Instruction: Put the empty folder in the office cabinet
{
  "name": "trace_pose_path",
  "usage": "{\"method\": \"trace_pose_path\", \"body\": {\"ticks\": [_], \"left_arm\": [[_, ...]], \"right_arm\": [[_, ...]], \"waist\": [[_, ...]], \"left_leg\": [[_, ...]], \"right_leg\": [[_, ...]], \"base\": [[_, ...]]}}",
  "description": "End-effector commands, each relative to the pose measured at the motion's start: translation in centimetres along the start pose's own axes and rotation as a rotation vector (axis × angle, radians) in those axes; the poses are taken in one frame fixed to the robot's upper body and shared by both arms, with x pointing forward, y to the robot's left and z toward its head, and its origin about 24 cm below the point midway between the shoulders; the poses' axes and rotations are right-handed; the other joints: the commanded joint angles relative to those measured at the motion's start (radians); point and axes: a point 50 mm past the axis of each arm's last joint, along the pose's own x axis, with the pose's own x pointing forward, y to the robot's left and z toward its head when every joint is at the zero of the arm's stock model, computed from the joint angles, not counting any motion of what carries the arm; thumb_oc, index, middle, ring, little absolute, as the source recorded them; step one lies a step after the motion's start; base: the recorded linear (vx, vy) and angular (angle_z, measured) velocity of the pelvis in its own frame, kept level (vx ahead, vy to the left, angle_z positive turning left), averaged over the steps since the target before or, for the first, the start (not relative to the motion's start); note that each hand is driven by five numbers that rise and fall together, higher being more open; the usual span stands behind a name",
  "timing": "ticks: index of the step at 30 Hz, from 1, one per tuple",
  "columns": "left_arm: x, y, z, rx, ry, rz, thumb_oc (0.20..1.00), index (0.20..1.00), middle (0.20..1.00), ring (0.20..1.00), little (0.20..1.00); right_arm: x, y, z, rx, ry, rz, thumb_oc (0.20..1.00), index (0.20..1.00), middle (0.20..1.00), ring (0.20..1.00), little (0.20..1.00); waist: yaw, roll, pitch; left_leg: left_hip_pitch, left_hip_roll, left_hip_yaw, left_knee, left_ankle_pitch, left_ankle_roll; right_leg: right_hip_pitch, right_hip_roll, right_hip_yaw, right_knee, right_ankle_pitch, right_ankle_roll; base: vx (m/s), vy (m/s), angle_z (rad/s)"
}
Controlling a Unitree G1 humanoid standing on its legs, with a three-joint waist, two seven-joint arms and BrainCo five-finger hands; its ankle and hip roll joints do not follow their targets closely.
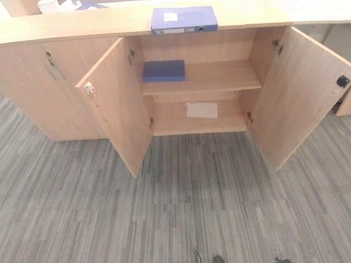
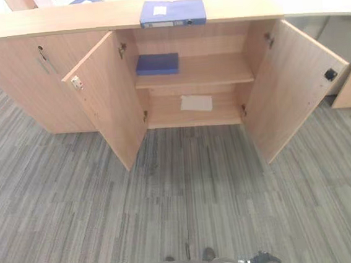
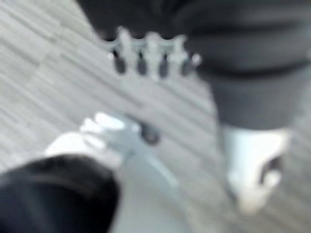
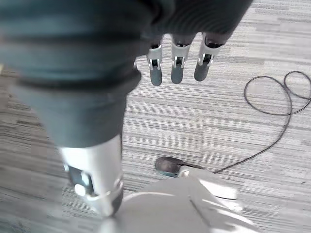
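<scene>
A blue folder (image 1: pixel 183 19) with a white label lies flat on top of the wooden office cabinet (image 1: pixel 60 27), above its open compartment. A second, darker blue folder (image 1: pixel 164 70) lies on the left of the upper shelf (image 1: pixel 220 77) inside. Both doors of that compartment stand wide open. My left hand (image 3: pixel 153 56) hangs low over the carpet with straight fingers and holds nothing. My right hand (image 4: pixel 177 63) also hangs down over the carpet, its fingers straight and empty. Both hands are far from the cabinet.
A white sheet (image 1: pixel 201 110) lies on the lower shelf. The open left door (image 1: pixel 114 106) and right door (image 1: pixel 299 88) jut out toward me over the grey striped carpet (image 1: pixel 184 218). Closed doors (image 1: pixel 34 89) are on the cabinet's left part.
</scene>
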Motion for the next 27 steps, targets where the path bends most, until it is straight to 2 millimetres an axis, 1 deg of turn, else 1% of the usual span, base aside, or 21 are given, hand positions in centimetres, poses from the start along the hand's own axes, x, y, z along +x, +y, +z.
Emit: {"method": "trace_pose_path", "body": {"ticks": [1, 2, 3, 4, 5, 6, 8, 9, 10, 12, 13, 16, 17, 19, 21, 22, 23, 24, 25, 26, 27], "left_arm": [[0.2, -0.6, 0.5, 0.123, 0.045, 0.014, 1.0, 1.0, 1.0, 1.0, 1.0], [0.2, -0.9, 0.7, 0.118, 0.038, 0.018, 1.0, 1.0, 1.0, 1.0, 1.0], [0.3, -1.1, 0.8, 0.095, 0.03, 0.016, 1.0, 1.0, 1.0, 1.0, 1.0], [0.3, -1.2, 0.9, 0.064, 0.021, 0.01, 1.0, 1.0, 1.0, 1.0, 1.0], [0.3, -1.2, 0.9, 0.055, 0.019, 0.01, 1.0, 1.0, 1.0, 1.0, 1.0], [0.2, -1.0, 1.1, 0.05, 0.019, 0.013, 1.0, 1.0, 1.0, 1.0, 1.0], [0.1, -0.8, 1.4, 0.034, 0.013, 0.025, 1.0, 1.0, 1.0, 1.0, 1.0], [0.1, -0.6, 1.4, 0.017, 0.008, 0.032, 1.0, 1.0, 1.0, 1.0, 1.0], [0.1, -0.4, 1.3, 0.009, 0.011, 0.037, 1.0, 1.0, 1.0, 1.0, 1.0], [0.1, -0.3, 1.2, 0.008, 0.014, 0.041, 1.0, 1.0, 1.0, 1.0, 1.0], [0.1, 0.1, 0.6, 0.012, 0.026, 0.048, 1.0, 1.0, 1.0, 1.0, 1.0], [0.1, 0.2, 0.1, 0.022, 0.028, 0.055, 1.0, 1.0, 1.0, 1.0, 1.0], [0.1, 0.2, 0.0, 0.02, 0.025, 0.051, 1.0, 1.0, 1.0, 1.0, 1.0], [0.1, 0.3, -0.3, 0.042, 0.029, 0.051, 1.0, 1.0, 1.0, 1.0, 1.0], [0.1, 0.6, -0.7, 0.074, 0.033, 0.046, 1.0, 1.0, 1.0, 1.0, 1.0], [0.0, 0.8, -0.8, 0.123, 0.019, 0.036, 1.0, 1.0, 1.0, 1.0, 1.0], [0.0, 0.8, -0.8, 0.131, 0.016, 0.037, 1.0, 1.0, 1.0, 1.0, 1.0], [0.0, 0.8, -0.6, 0.17, 0.007, 0.032, 1.0, 1.0, 1.0, 1.0, 1.0], [0.0, 0.7, -0.5, 0.174, -0.008, 0.027, 1.0, 1.0, 1.0, 1.0, 1.0], [0.0, 0.6, -0.3, 0.165, -0.023, 0.028, 1.0, 1.0, 1.0, 1.0, 1.0], [0.0, 0.4, 0.2, 0.162, -0.047, 0.021, 1.0, 1.0, 1.0, 1.0, 1.0]], "right_arm": [[-0.2, -2.0, 4.3, 0.133, -0.218, -0.168, 1.0, 1.0, 1.0, 1.0, 1.0], [-0.3, -2.2, 4.9, 0.165, -0.248, -0.151, 1.0, 1.0, 1.0, 1.0, 1.0], [-0.4, -2.3, 5.3, 0.167, -0.271, -0.139, 1.0, 1.0, 1.0, 1.0, 1.0], [-0.5, -2.4, 5.7, 0.137, -0.299, -0.139, 1.0, 1.0, 1.0, 1.0, 1.0], [-0.6, -2.3, 6.1, 0.107, -0.32, -0.139, 1.0, 1.0, 1.0, 1.0, 1.0], [-0.6, -2.3, 6.3, 0.086, -0.332, -0.138, 1.0, 1.0, 1.0, 1.0, 1.0], [-0.6, -2.2, 6.5, 0.072, -0.343, -0.141, 1.0, 1.0, 1.0, 1.0, 1.0], [-0.6, -2.1, 6.1, 0.101, -0.335, -0.122, 1.0, 1.0, 1.0, 1.0, 1.0], [-0.6, -2.0, 6.0, 0.076, -0.339, -0.125, 1.0, 1.0, 1.0, 1.0, 1.0], [-0.6, -1.9, 5.9, 0.057, -0.344, -0.138, 1.0, 1.0, 1.0, 1.0, 1.0], [-0.7, -1.7, 5.5, 0.071, -0.342, -0.139, 1.0, 1.0, 1.0, 1.0, 1.0], [-0.7, -1.9, 5.2, 0.037, -0.342, -0.162, 1.0, 1.0, 1.0, 1.0, 1.0], [-0.7, -2.1, 5.3, 0.049, -0.343, -0.169, 1.0, 1.0, 1.0, 1.0, 1.0], [-0.7, -2.3, 5.2, 0.079, -0.342, -0.161, 1.0, 1.0, 1.0, 1.0, 1.0], [-0.7, -2.4, 5.3, 0.071, -0.346, -0.16, 1.0, 1.0, 1.0, 1.0, 1.0], [-0.7, -2.6, 5.3, 0.068, -0.339, -0.147, 1.0, 1.0, 1.0, 1.0, 1.0], [-0.7, -2.7, 5.3, 0.066, -0.339, -0.144, 1.0, 1.0, 1.0, 1.0, 1.0], [-0.7, -2.7, 5.2, 0.056, -0.336, -0.135, 1.0, 1.0, 1.0, 1.0, 1.0], [-0.7, -2.9, 5.0, 0.041, -0.314, -0.123, 1.0, 1.0, 1.0, 1.0, 1.0], [-0.6, -3.0, 4.8, 0.031, -0.3, -0.118, 1.0, 1.0, 1.0, 1.0, 1.0], [-0.6, -3.1, 4.4, 0.017, -0.272, -0.108, 1.0, 1.0, 1.0, 1.0, 1.0]], "waist": [[-0.032, 0.039, 0.02], [-0.041, 0.052, 0.037], [-0.049, 0.055, 0.052], [-0.062, 0.06, 0.068], [-0.071, 0.049, 0.078], [-0.079, 0.042, 0.085], [-0.098, 0.023, 0.1], [-0.1, 0.02, 0.106], [-0.096, 0.027, 0.112], [-0.093, 0.028, 0.116], [-0.09, 0.021, 0.119], [-0.096, 0.009, 0.111], [-0.103, -0.003, 0.104], [-0.104, 0.001, 0.097], [-0.11, 0.005, 0.082], [-0.114, 0.011, 0.063], [-0.115, 0.012, 0.06], [-0.118, 0.014, 0.052], [-0.124, 0.02, 0.04], [-0.127, 0.024, 0.034], [-0.131, 0.032, 0.029]], "left_leg": [[-0.026, -0.038, 0.069, 0.012, -0.071, 0.066], [-0.021, -0.034, 0.069, 0.004, -0.074, 0.07], [-0.011, -0.036, 0.075, 0.0, -0.08, 0.071], [0.002, -0.032, 0.089, 0.0, -0.092, 0.066], [0.019, -0.036, 0.096, 0.0, -0.105, 0.058], [0.033, -0.036, 0.099, 0.0, -0.116, 0.051], [0.069, -0.039, 0.093, 0.0, -0.14, 0.036], [0.09, -0.036, 0.092, 0.0, -0.15, 0.03], [0.112, -0.028, 0.091, 0.0, -0.169, 0.028], [0.124, -0.026, 0.093, 0.001, -0.171, 0.027], [0.148, -0.03, 0.084, 0.019, -0.191, 0.031], [0.163, -0.036, 0.058, 0.053, -0.24, 0.052], [0.157, -0.042, 0.056, 0.071, -0.242, 0.052], [0.169, -0.034, 0.047, 0.079, -0.257, 0.049], [0.187, -0.022, 0.033, 0.088, -0.274, 0.041], [0.211, -0.004, 0.029, 0.099, -0.287, 0.026], [0.214, -0.001, 0.03, 0.1, -0.288, 0.023], [0.216, 0.011, 0.033, 0.122, -0.281, 0.01], [0.212, 0.034, 0.038, 0.179, -0.239, -0.014], [0.21, 0.048, 0.044, 0.21, -0.203, -0.03], [0.201, 0.077, 0.063, 0.273, -0.128, -0.061]], "right_leg": [[-0.168, -0.049, -0.092, 0.47, -0.036, 0.074], [-0.235, -0.067, -0.099, 0.568, 0.003, 0.082], [-0.281, -0.087, -0.106, 0.606, 0.017, 0.087], [-0.317, -0.1, -0.119, 0.583, 0.035, 0.09], [-0.328, -0.112, -0.133, 0.461, 0.043, 0.095], [-0.325, -0.111, -0.138, 0.365, 0.05, 0.099], [-0.325, -0.097, -0.149, 0.114, 0.09, 0.121], [-0.332, -0.093, -0.166, 0.003, 0.115, 0.131], [-0.336, -0.088, -0.173, -0.007, 0.105, 0.143], [-0.347, -0.092, -0.184, -0.007, 0.104, 0.145], [-0.348, -0.107, -0.189, -0.007, 0.126, 0.148], [-0.327, -0.113, -0.16, -0.007, 0.138, 0.15], [-0.323, -0.129, -0.148, -0.007, 0.142, 0.138], [-0.308, -0.127, -0.133, -0.007, 0.132, 0.133], [-0.289, -0.122, -0.104, 0.009, 0.127, 0.117], [-0.285, -0.115, -0.077, 0.064, 0.11, 0.098], [-0.285, -0.113, -0.074, 0.072, 0.108, 0.095], [-0.283, -0.103, -0.063, 0.099, 0.091, 0.081], [-0.283, -0.085, -0.055, 0.128, 0.06, 0.059], [-0.28, -0.074, -0.06, 0.135, 0.046, 0.047], [-0.271, -0.055, -0.075, 0.136, 0.024, 0.026]], "base": [[-0.06, 0.204, -0.18], [-0.05, 0.206, -0.47], [0.01, 0.174, -0.36], [0.12, 0.085, -0.2], [0.21, -0.002, 0.01], [0.3, -0.101, -0.02], [0.37, -0.148, -0.22], [0.47, -0.15, -0.22], [0.35, -0.11, -0.1], [0.33, -0.083, 0.01], [0.52, -0.15, -0.02], [0.49, -0.189, 0.14], [0.52, -0.265, 0.33], [0.39, -0.191, 0.23], [0.42, -0.204, 0.53], [0.45, -0.226, 0.52], [0.49, -0.25, 0.42], [0.4, -0.22, 0.41], [0.45, -0.256, 0.39], [0.43, -0.263, 0.17], [0.34, -0.255, -0.02]]}}
